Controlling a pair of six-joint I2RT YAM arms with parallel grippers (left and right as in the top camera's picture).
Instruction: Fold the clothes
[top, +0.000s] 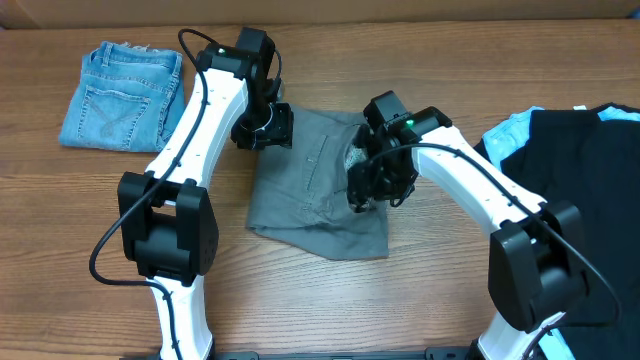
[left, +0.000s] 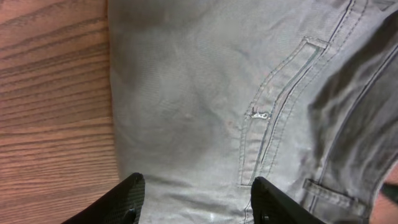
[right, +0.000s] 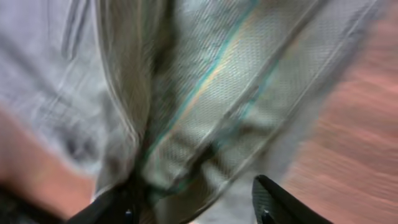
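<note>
The grey shorts (top: 305, 195) lie in the middle of the table, partly folded, with a rumpled right side. My left gripper (top: 262, 128) hovers over their upper left edge. In the left wrist view it (left: 198, 190) is open and empty above the grey cloth (left: 186, 93), with the slit pocket (left: 280, 106) in sight. My right gripper (top: 372, 185) is over the shorts' right side. In the blurred right wrist view its jaws (right: 196, 199) stand wide apart with a raised fold of grey cloth and pale lining (right: 211, 93) between them.
Small faded blue denim shorts (top: 120, 95) lie at the far left. A black garment (top: 590, 180) with light-blue fabric (top: 510, 135) lies at the right edge. Bare wooden table (top: 330, 310) shows in front of the grey shorts.
</note>
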